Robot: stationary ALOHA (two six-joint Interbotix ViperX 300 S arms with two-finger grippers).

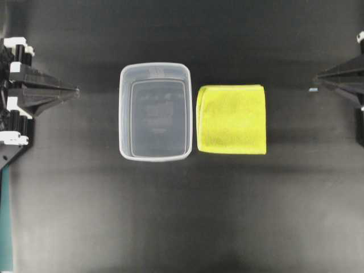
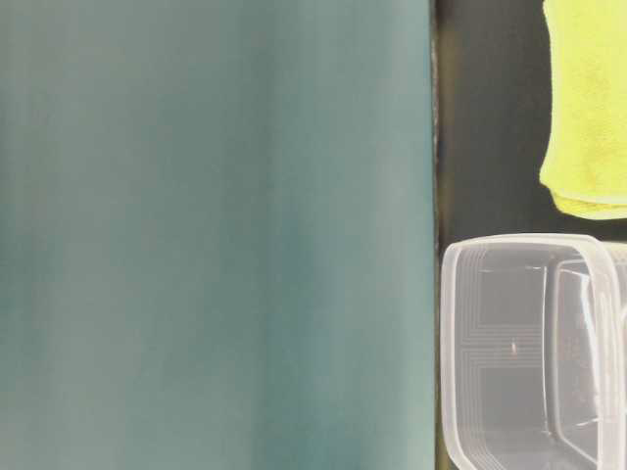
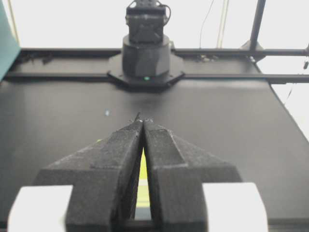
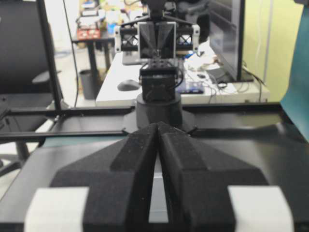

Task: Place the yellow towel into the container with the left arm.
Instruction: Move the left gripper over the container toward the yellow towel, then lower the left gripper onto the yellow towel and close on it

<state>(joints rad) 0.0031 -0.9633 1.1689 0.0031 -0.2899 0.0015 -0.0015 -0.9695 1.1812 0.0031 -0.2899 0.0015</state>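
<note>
The yellow towel (image 1: 231,119) lies flat and folded on the black table, just right of the container (image 1: 154,66), which stands upright and empty at the middle. Both also show in the table-level view, towel (image 2: 588,108) and container (image 2: 519,242). My left gripper (image 1: 77,91) is shut and empty at the far left edge, well away from the container. My right gripper (image 1: 315,81) is shut and empty at the far right, apart from the towel. In the left wrist view the gripper (image 3: 143,121) has its tips together, with a sliver of the towel (image 3: 143,166) showing behind them. The right wrist view shows its gripper (image 4: 158,124) closed.
A teal panel (image 2: 216,235) fills the left of the table-level view and shows as a strip in the overhead view (image 1: 5,227). Each wrist view faces the opposite arm's base (image 3: 146,53) (image 4: 158,92). A frame rail runs along the table's far edge (image 3: 231,76).
</note>
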